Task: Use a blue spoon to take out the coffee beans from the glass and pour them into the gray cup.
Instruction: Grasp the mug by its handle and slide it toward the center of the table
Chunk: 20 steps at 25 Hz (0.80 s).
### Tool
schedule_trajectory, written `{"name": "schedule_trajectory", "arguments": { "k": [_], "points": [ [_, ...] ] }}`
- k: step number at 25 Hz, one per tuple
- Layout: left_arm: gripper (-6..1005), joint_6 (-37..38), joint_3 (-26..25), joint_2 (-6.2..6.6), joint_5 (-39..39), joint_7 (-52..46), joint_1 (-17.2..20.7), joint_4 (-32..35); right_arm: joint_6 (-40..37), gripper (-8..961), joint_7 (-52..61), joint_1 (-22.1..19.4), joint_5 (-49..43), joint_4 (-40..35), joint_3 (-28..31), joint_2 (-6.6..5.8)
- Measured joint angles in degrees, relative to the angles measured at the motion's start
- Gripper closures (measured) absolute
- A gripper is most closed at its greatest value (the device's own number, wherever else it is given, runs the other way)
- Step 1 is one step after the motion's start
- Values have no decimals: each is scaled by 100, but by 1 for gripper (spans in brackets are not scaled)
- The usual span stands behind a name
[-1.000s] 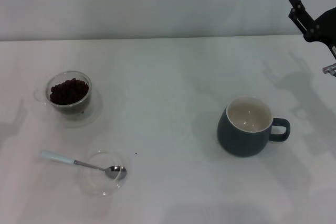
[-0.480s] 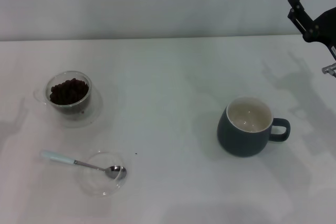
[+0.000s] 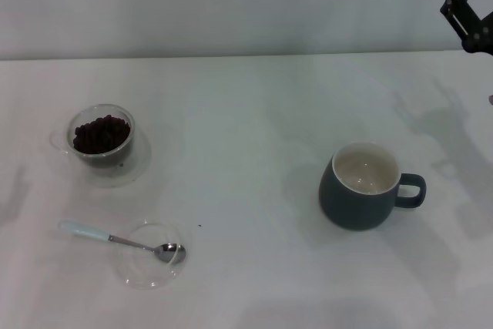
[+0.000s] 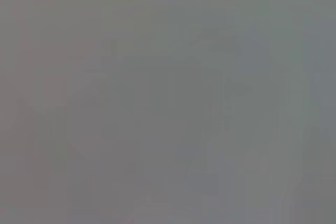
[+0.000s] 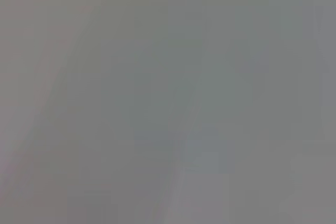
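The blue spoon [image 3: 122, 240] is lying near the front left corner of the tabletop [image 3: 246, 113], its pale handle resting on the table surface and pointing toward the left edge, its shiny metal bowl sitting inside a shallow clear dish [image 3: 153, 255]. I am judging it light and stiff, with a slick metal neck, so the handle looks like the better place to take hold, about midway along, where it lies low against the table. The dish under it is thin glass and probably slides easily, so I would be lifting carefully.

Behind it, nearer the left edge, the glass [image 3: 101, 135] is standing upright on its clear saucer, roughly half filled with the coffee beans [image 3: 101, 133]; I am guessing they are loose and will roll off a shallow spoon. Well apart, toward the right side, the gray cup [image 3: 365, 186] is standing upright with its handle facing the right edge, and its cream inside is looking empty.

Only a dark part of my right pincer [image 3: 467, 17] is showing, high at the far right corner; whether it is apart or together I cannot tell. My left pincer is out of sight, and both wrist views show nothing.
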Motion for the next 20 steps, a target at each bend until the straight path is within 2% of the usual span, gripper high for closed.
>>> {"name": "schedule_trajectory", "arguments": {
  "k": [7,16,20],
  "points": [
    [139,56,0,9,174,-1158,162,-60,-126,127,21,-55,1,34,0,-7],
    [139,-38,1,19,193,-1030,147,-419,-85,127,65,-60,7,54,-56,-9],
    [139,-193,0,14,198,-905,154,-444,6,127,414,-144,-40,128,-69,-10]
  ]
}}
